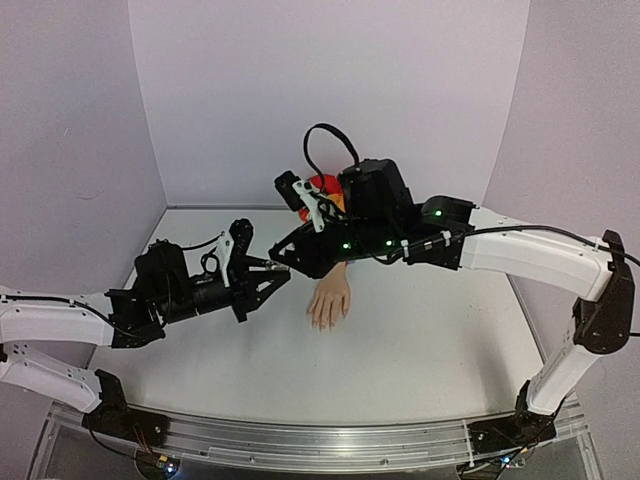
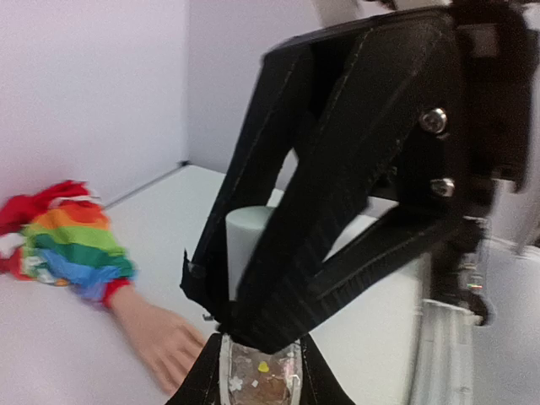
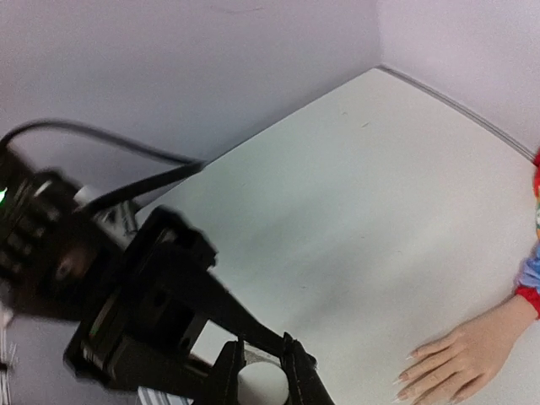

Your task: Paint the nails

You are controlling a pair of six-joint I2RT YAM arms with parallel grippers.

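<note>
The pale fake hand [image 1: 330,298] lies palm down in the middle of the table. Its rainbow sleeve [image 1: 322,188] is mostly hidden behind my right arm. Its nails [image 3: 403,379] show as tiny pale tips. My left gripper [image 1: 270,268] is shut on a small clear glittery bottle [image 2: 258,380] and holds it above the table, left of the hand. My right gripper [image 3: 261,371] meets it head on, shut on the bottle's white cap [image 2: 246,245]. The hand [image 2: 160,337] and sleeve [image 2: 72,240] also show in the left wrist view.
Lilac walls close the table [image 1: 420,340] on the left, back and right. My right arm [image 1: 520,250] reaches across above the table's back right. A metal rail [image 1: 320,445] runs along the near edge.
</note>
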